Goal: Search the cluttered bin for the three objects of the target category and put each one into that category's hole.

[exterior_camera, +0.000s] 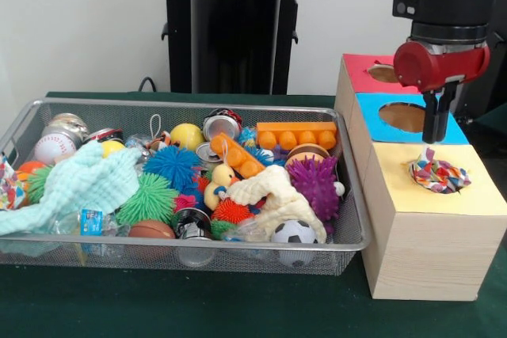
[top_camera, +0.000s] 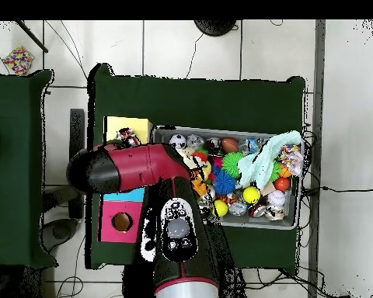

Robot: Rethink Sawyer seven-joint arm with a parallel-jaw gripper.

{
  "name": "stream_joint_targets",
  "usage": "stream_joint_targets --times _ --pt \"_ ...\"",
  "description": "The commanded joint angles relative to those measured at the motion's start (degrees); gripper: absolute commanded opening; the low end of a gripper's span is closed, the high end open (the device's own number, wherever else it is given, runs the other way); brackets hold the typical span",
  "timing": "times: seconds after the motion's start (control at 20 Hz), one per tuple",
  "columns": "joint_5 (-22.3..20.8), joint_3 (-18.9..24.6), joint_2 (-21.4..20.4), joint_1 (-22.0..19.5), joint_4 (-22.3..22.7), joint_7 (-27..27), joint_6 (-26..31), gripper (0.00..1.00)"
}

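A multi-coloured cloth lies in the hole of the yellow-topped box (exterior_camera: 475,195), partly sunk in. My gripper (exterior_camera: 437,138) hangs straight above it, a short gap over the cloth, closed and holding nothing. In the overhead view the cloth shows at the yellow box (top_camera: 126,124), and the red arm (top_camera: 135,167) covers the gripper. The wire bin (exterior_camera: 360,227) to the left holds a jumble of toys: a purple spiky ball (exterior_camera: 314,184), a soccer ball (exterior_camera: 295,233), an orange brick (exterior_camera: 295,134) and a yellow duck (exterior_camera: 219,182).
Behind the yellow box stand a blue-topped box (exterior_camera: 372,108) and a red-topped box (exterior_camera: 356,69), each with a round hole. The bin also holds a light-blue cloth (exterior_camera: 79,184), a cream cloth (exterior_camera: 273,195), a baseball (exterior_camera: 54,148) and tin cans (exterior_camera: 220,124).
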Motion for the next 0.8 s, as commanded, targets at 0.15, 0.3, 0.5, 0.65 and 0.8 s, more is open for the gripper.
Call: stream_joint_targets --times 0.15,0.3,0.5,0.65,0.8 --pt "-0.28 0.64 2.59 -1.12 2.12 9.91 -3.61 0.0" --pt "-0.05 0.76 2.89 -1.11 2.79 10.87 -5.63 0.0" --pt "-0.04 1.0 3.07 -1.13 3.96 11.78 -9.09 0.0" --pt "0.2 0.34 2.97 -0.59 4.26 12.31 -9.79 0.0" --pt "0.52 -0.34 3.25 -0.07 4.83 13.15 -11.44 0.0"
